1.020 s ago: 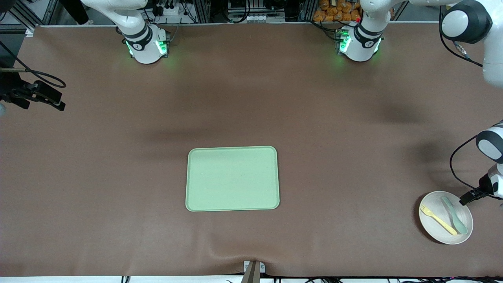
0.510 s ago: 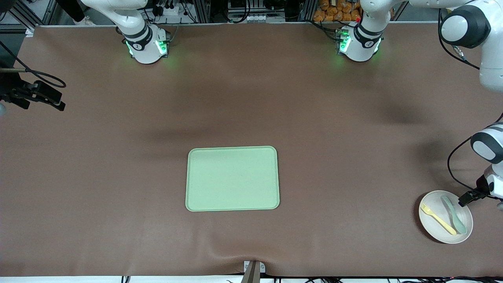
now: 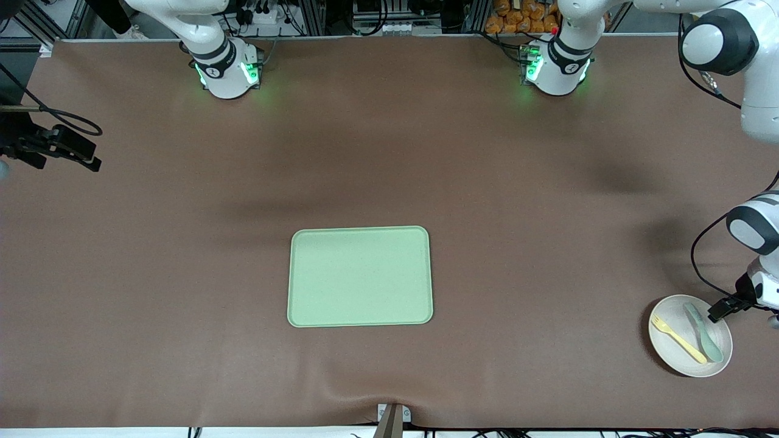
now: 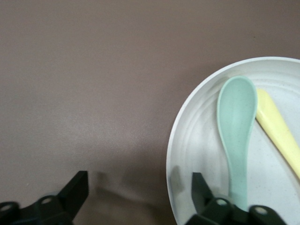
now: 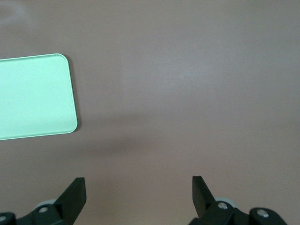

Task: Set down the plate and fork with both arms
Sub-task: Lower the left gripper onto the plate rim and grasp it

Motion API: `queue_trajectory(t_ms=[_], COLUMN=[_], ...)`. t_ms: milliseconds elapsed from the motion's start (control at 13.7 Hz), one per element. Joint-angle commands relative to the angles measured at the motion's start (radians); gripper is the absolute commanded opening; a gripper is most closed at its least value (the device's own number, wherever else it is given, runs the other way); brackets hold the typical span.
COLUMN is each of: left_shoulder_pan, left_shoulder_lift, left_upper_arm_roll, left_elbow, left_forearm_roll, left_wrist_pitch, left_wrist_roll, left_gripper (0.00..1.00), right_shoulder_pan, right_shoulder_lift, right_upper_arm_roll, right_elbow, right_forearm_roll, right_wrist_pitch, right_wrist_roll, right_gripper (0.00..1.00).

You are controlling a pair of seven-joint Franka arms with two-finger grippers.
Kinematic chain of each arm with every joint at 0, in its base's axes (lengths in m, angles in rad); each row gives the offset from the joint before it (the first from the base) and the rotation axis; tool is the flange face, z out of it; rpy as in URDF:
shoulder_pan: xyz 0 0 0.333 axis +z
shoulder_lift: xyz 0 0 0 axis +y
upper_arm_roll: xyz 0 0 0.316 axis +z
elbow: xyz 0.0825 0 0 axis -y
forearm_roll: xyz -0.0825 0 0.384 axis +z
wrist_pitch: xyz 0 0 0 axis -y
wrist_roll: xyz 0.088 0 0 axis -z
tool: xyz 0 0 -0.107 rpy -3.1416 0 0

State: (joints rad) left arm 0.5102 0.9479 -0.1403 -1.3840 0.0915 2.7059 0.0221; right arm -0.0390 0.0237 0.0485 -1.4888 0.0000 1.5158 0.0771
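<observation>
The cream plate (image 3: 672, 350) lies near the front camera at the left arm's end of the table. On it are the yellow fork (image 3: 678, 340) and a grey-green spoon (image 3: 704, 333). My left gripper (image 3: 723, 308) is low at the plate's edge. In the left wrist view it (image 4: 138, 192) is open and straddles the plate's rim (image 4: 171, 154): one finger over the plate's inside by the spoon (image 4: 236, 122), the other over bare table. The fork (image 4: 279, 133) lies beside the spoon. My right gripper (image 5: 139, 187) hangs open and empty over bare table.
A rectangular light-green tray (image 3: 360, 277) lies flat mid-table, nearer the front camera; its corner (image 5: 33, 96) shows in the right wrist view. Brown mat covers the table. The two arm bases stand along the edge farthest from the front camera.
The left arm has shifted a little toward the plate, bringing its gripper closer onto the rim. Plate, fork, spoon, tray and the right arm have not moved.
</observation>
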Motion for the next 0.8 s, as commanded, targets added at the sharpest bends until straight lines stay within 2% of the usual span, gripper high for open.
queue_trajectory(t_ms=[0,73,146,219,291,510,729], left_shoulder_pan=[0.001,0.001,-0.005,-0.007,-0.007,-0.002,0.030], left_shoulder_lift=[0.029,0.032,0.037,0.038,0.038,0.019,-0.067], left_upper_arm_roll=[-0.016,-0.021,-0.021,-0.021,-0.021,-0.022,-0.091], left_elbow=[0.028,0.028,0.028,0.028,0.028,0.023,-0.042], left_forearm_roll=[0.014,0.014,0.014,0.014,0.014,0.005,-0.004], left_wrist_pitch=[0.011,0.021,0.029,0.031,0.031,0.031,0.000], left_wrist_roll=[0.013,0.007,0.001,0.002,0.002,0.006,0.002], left_gripper=[0.74,0.65,0.42,0.03,0.00,0.00,0.00], right_shoulder_pan=[-0.005,-0.007,-0.007,-0.007,-0.007,-0.007,-0.007], right_shoulder_lift=[-0.008,-0.008,-0.008,-0.008,-0.008,-0.008,-0.008], right_upper_arm_roll=[0.004,0.004,0.004,0.004,0.004,0.004,0.004], right_elbow=[-0.010,-0.010,-0.010,-0.010,-0.010,-0.010,-0.011], right_forearm_roll=[-0.011,-0.011,-0.009,-0.009,-0.009,-0.009,-0.009], right_wrist_pitch=[0.001,0.001,0.001,0.001,0.001,0.001,0.001], right_wrist_roll=[-0.008,-0.008,-0.008,-0.008,-0.008,-0.008,-0.008], right_gripper=[1.00,1.00,1.00,1.00,1.00,1.00,1.00])
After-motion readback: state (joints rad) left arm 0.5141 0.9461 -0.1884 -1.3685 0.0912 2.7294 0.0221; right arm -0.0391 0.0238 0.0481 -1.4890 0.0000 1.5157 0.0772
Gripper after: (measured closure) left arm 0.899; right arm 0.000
